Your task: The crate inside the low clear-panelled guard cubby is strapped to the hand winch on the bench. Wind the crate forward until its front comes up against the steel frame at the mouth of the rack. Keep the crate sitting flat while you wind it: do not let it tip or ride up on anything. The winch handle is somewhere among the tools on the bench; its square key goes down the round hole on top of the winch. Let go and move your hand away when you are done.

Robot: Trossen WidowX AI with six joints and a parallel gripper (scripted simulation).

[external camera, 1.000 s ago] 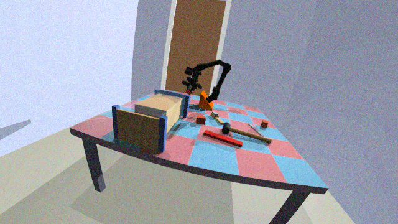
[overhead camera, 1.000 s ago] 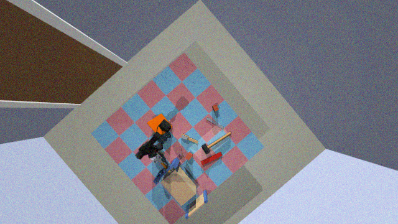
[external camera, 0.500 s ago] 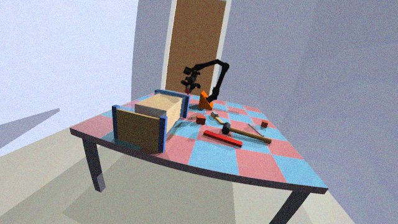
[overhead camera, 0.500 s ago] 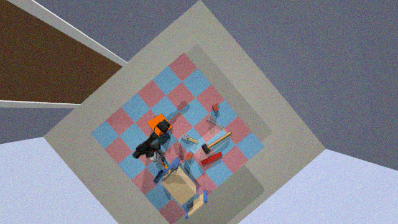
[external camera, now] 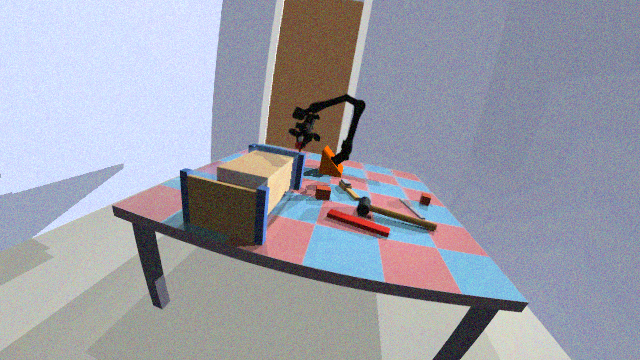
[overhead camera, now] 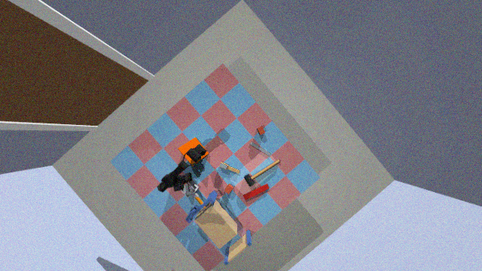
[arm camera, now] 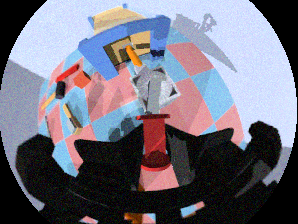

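Note:
My gripper (external camera: 301,136) hangs above the bench beside the near end of the rack and is shut on the red winch handle (arm camera: 153,141). In the wrist view the handle points down at the grey winch (arm camera: 154,90), which lies just under it; I cannot tell whether the key touches the hole. The winch also shows in the top view (overhead camera: 190,188). An orange strap (overhead camera: 199,199) runs from it into the rack. The tan crate (overhead camera: 216,223) sits flat inside the clear-panelled cubby, behind the blue frame (overhead camera: 204,208) at its mouth.
The arm's orange base (overhead camera: 192,150) stands behind the gripper. A hammer (overhead camera: 262,173), a red bar (overhead camera: 256,192), a small orange-red block (overhead camera: 228,189), a toothed tool (overhead camera: 230,167), a grey file (overhead camera: 260,147) and a small red block (overhead camera: 260,130) lie on the bench to the right.

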